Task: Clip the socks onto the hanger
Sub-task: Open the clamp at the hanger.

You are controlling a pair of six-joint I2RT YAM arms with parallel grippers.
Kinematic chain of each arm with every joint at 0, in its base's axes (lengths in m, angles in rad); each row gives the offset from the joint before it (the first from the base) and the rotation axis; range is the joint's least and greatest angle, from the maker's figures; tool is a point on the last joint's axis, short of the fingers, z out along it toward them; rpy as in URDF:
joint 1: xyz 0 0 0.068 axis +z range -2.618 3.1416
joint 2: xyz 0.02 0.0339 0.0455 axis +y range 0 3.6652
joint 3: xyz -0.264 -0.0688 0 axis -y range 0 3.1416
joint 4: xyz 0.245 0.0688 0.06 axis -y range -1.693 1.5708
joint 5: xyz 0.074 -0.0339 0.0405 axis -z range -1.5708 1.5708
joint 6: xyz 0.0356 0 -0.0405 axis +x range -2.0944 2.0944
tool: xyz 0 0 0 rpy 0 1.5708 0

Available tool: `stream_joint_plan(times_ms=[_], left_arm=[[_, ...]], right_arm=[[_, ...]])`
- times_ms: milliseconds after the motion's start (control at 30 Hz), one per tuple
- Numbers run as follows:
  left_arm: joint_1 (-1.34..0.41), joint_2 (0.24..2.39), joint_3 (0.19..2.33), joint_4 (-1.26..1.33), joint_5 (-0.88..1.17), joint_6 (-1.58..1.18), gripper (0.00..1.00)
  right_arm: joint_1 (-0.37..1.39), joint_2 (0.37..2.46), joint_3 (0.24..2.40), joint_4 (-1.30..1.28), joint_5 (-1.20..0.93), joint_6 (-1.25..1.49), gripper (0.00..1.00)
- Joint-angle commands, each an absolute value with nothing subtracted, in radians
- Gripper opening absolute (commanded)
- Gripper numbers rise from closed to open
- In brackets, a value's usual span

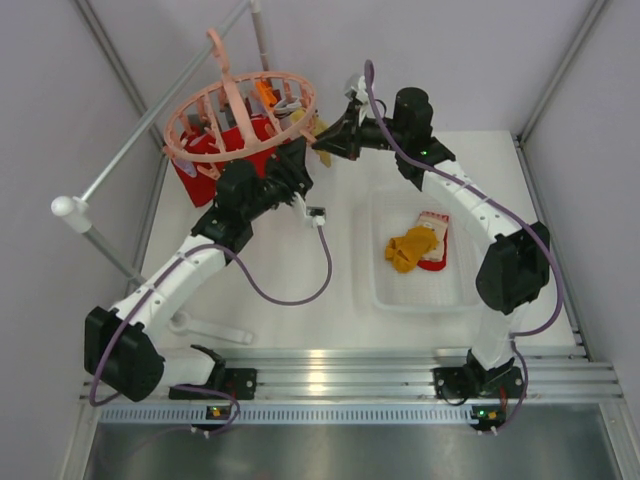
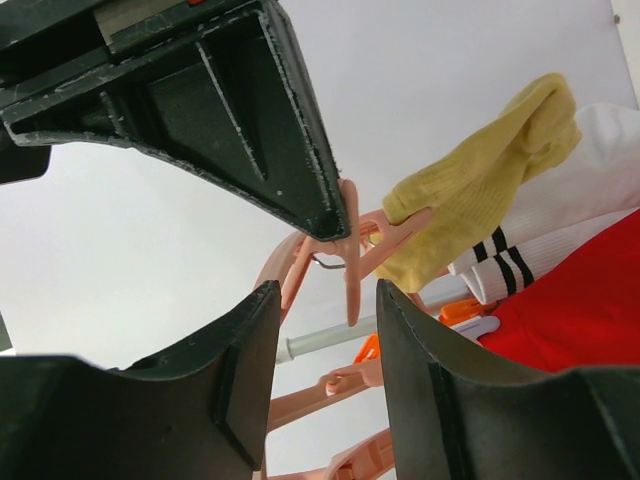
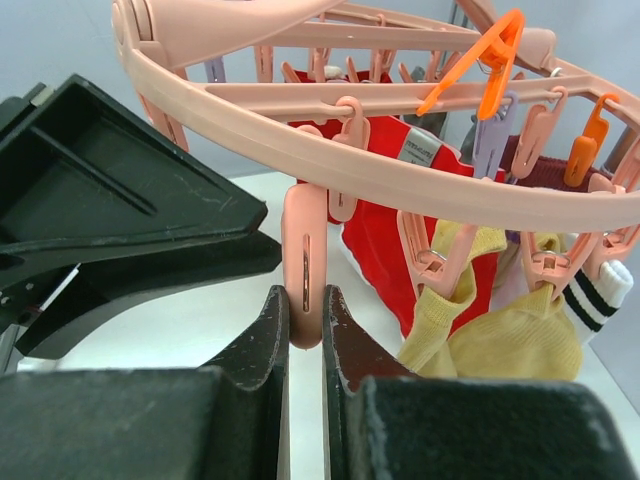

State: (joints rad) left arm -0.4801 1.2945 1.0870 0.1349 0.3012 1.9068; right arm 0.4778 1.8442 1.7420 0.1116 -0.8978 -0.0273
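The right gripper (image 3: pixel 305 300) pinched a dangling pink clip peg (image 3: pixel 303 250) of the round salmon-pink plastic drying hanger (image 3: pixel 400 165); the left gripper (image 2: pixel 328 295) held its fingers spread below it. One mustard-yellow fabric sock (image 3: pixel 520 345) hung clipped; a red cream-cuffed sock (image 1: pixel 435 258) lay in the clear plastic tray (image 1: pixel 380 290)

i'm looking into a robot lab cell. plain pale walls (image 1: pixel 450 60) box in a white table (image 1: pixel 350 330), with slotted aluminium rail (image 1: pixel 340 378) along its near edge.
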Motion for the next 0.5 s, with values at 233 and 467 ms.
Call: stream_joint_plan(times_ms=[233, 467], left_arm=[[-0.477, 1.347, 1.172, 0.186, 0.325, 1.933, 0.45], [-0.472, 1.387, 1.203, 0.207, 0.327, 1.947, 0.42]], right_arm=[[0.488, 1.816, 1.74, 0.127, -0.897, -0.092, 0.0], [0.492, 1.812, 1.732, 0.1, -0.891, -0.146, 0.0]])
